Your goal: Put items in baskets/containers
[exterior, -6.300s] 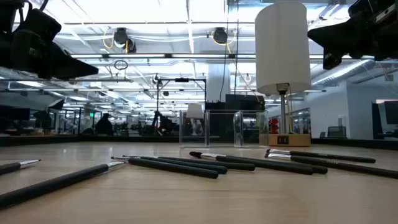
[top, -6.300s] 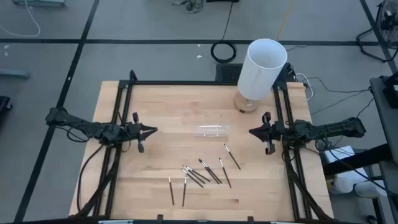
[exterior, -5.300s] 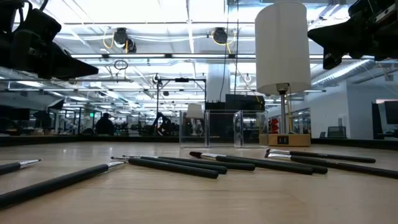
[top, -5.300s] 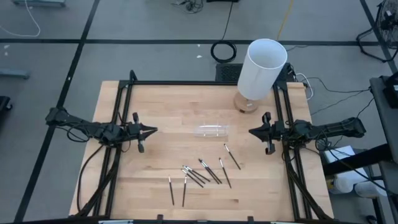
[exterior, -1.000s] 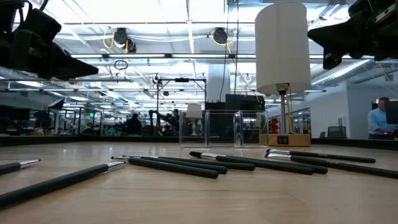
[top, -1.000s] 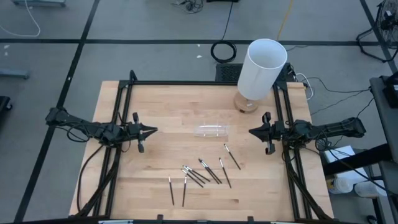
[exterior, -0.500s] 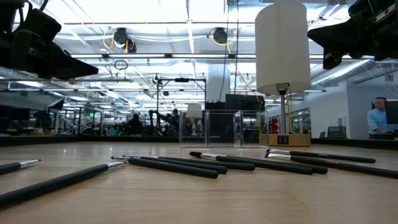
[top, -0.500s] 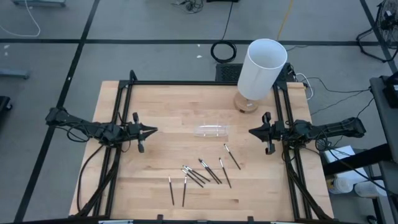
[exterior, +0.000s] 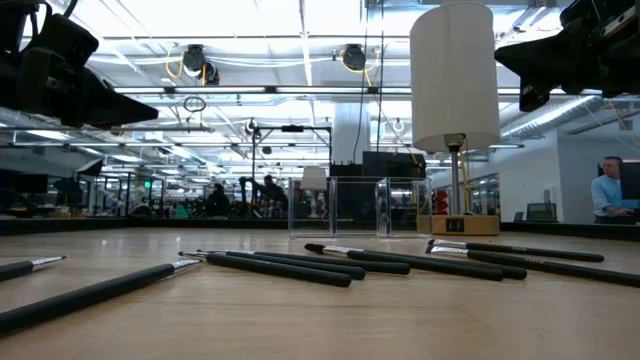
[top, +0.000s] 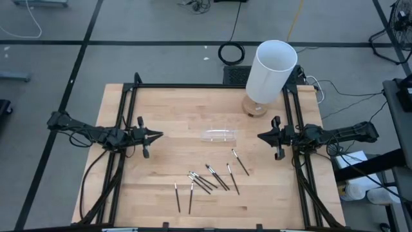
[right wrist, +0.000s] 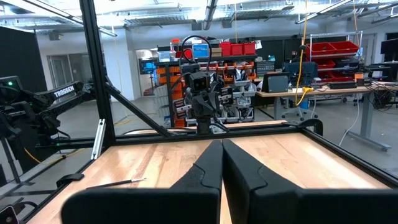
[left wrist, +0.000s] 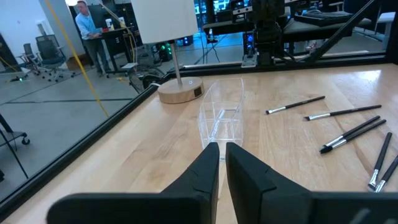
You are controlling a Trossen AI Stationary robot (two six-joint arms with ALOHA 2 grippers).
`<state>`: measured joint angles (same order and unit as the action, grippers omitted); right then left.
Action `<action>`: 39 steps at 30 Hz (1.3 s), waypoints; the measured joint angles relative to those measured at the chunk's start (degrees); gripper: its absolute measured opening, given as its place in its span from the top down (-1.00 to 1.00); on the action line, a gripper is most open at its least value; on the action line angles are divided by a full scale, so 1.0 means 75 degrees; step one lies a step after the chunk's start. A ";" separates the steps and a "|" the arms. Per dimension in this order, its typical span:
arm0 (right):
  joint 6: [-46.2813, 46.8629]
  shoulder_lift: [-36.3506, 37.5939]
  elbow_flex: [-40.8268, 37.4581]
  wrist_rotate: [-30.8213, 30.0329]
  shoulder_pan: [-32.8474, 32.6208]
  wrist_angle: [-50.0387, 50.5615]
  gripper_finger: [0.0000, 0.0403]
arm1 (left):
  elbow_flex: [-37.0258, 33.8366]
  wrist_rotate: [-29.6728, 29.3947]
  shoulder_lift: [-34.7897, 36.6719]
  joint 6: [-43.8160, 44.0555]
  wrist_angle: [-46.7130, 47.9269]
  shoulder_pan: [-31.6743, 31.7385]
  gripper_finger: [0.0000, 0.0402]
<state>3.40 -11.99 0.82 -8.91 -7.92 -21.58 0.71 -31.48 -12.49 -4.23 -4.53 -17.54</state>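
Both arms hover level at mid-frame in the high view, the left gripper [top: 156, 135] with jaws a narrow slit apart, the right gripper [top: 262, 136] with jaws pressed together, both empty. Neither has moved since earlier frames; only background people shifted. The sticks [top: 209, 180] lie scattered lower centre, the clear tray [top: 219, 135] centre, its edges faint.

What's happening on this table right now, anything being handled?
Nothing is being handled. The left gripper and right gripper hover at the table's sides, both shut and empty. The thin dark sticks lie scattered on the wood, and the clear tray between the arms looks empty, beside the white cylinder.
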 joint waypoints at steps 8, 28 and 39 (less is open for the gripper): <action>0.0000 0.0002 -0.0002 0.0000 -0.0001 0.0000 1.00 | 0.0001 0.0000 0.0001 0.0001 0.0001 -0.0003 0.80; 0.0000 0.0003 -0.0001 -0.0003 -0.0001 -0.0203 1.00 | -0.0011 0.0000 0.0002 0.0070 -0.0076 0.0000 0.80; 0.0052 0.0003 -0.0002 -0.0003 -0.0001 -0.0389 1.00 | -0.0015 0.0012 0.0003 0.0684 -0.0910 -0.0003 0.80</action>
<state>3.79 -11.97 0.80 -8.93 -7.93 -24.50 0.60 -31.40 -12.47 0.90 -11.35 -17.56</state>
